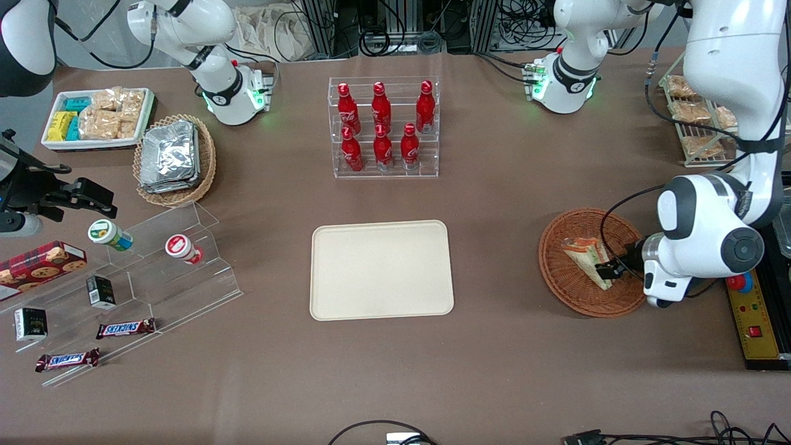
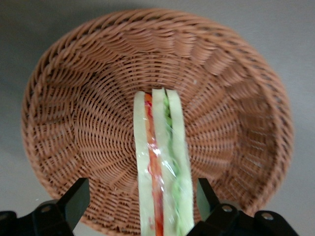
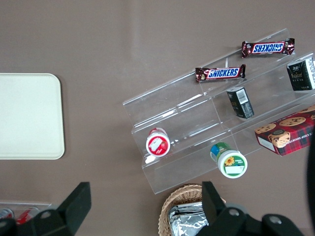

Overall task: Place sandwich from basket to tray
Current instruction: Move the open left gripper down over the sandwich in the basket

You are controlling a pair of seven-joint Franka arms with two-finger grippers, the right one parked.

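The sandwich (image 1: 586, 255), a clear-wrapped wedge with pale bread and green and orange-red filling, stands on edge in the reddish-brown wicker basket (image 1: 559, 275) toward the working arm's end of the table. My gripper (image 1: 607, 270) is above the basket and open. In the left wrist view the sandwich (image 2: 160, 167) runs between the two fingers (image 2: 78, 195) of the gripper (image 2: 141, 191), with a gap on each side, over the basket weave (image 2: 74, 113). The cream tray (image 1: 381, 270) lies bare at the table's middle, well apart from the basket.
A clear rack of red bottles (image 1: 383, 127) stands farther from the front camera than the tray. Toward the parked arm's end are a tan basket of foil packs (image 1: 175, 159), a white snack bin (image 1: 99, 117) and an acrylic stand (image 1: 154, 278) with snacks. A wire rack (image 1: 695, 117) sits near the working arm.
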